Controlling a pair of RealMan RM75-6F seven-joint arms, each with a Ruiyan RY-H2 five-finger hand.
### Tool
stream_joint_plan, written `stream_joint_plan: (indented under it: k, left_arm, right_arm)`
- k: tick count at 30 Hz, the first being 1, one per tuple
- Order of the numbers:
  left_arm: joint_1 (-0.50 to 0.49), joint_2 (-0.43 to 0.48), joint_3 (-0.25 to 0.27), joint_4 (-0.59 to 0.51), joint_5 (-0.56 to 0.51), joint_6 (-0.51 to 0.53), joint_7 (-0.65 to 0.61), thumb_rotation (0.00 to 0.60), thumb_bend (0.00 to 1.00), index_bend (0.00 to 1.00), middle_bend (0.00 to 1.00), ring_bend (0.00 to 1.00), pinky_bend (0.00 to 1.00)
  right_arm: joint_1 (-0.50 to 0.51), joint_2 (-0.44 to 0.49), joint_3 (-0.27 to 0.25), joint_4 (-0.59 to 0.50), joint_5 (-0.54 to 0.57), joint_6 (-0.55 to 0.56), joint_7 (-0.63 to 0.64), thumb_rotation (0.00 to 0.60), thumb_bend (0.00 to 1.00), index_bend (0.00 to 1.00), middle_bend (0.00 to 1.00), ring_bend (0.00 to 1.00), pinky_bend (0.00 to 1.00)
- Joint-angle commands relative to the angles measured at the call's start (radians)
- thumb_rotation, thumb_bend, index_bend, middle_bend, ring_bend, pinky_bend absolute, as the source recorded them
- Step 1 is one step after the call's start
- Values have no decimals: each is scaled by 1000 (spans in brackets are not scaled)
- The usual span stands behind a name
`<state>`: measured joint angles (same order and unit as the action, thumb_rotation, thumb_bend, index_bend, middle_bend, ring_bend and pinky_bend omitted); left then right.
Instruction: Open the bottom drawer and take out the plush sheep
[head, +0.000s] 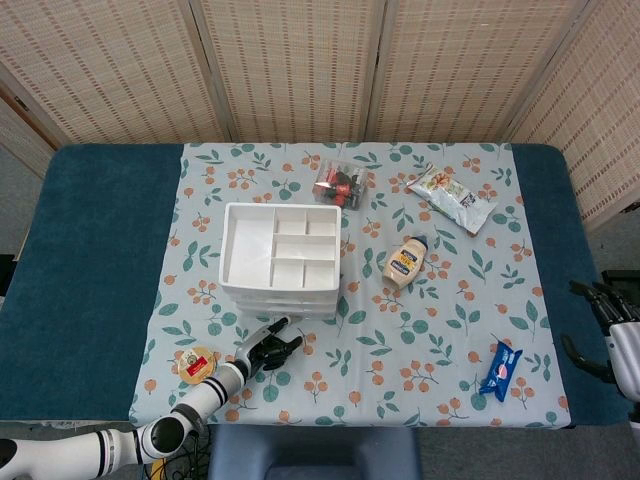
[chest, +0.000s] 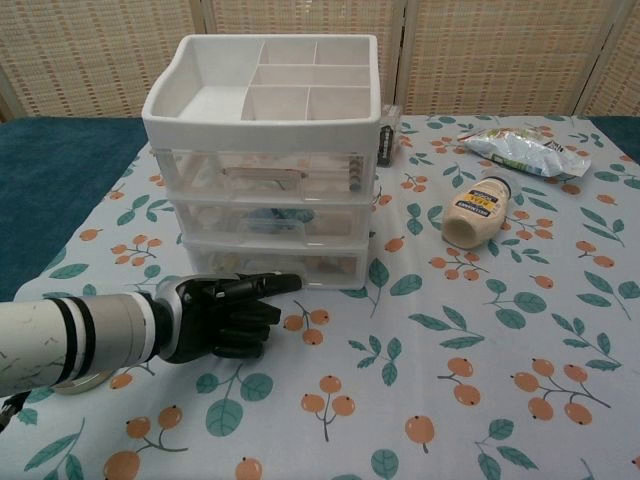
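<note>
Bright, even light (overhead, apparently); soft shadows; sharp focus.

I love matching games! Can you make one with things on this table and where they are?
Things:
1. white plastic drawer unit
2. cream mayonnaise squeeze bottle
3. blue snack packet
4. black left robot hand

Places:
A. near the table's front right corner
B. just right of the drawers
C. in front of the bottom drawer
D. middle of the flowery cloth

Pairs: 1-D, 2-B, 3-A, 4-C
</note>
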<state>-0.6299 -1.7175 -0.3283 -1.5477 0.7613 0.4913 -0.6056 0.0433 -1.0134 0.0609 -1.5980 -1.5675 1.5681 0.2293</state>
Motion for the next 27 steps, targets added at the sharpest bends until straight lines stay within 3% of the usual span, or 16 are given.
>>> stream_joint_plan:
  k: [1,27]
  left_arm:
    - [-1,1,0,1,-5,1,3,600,376,144,1000,1000,1000]
    - [45,60,27,-64,29,-26,6,600,376,157,1000,1000,1000]
  right_arm:
    - [-1,-1,0,2,1,1,3,600,371,117,241,177,252]
    - [3,-11,1,7,-2,-7,6,600,371,117,242,177,252]
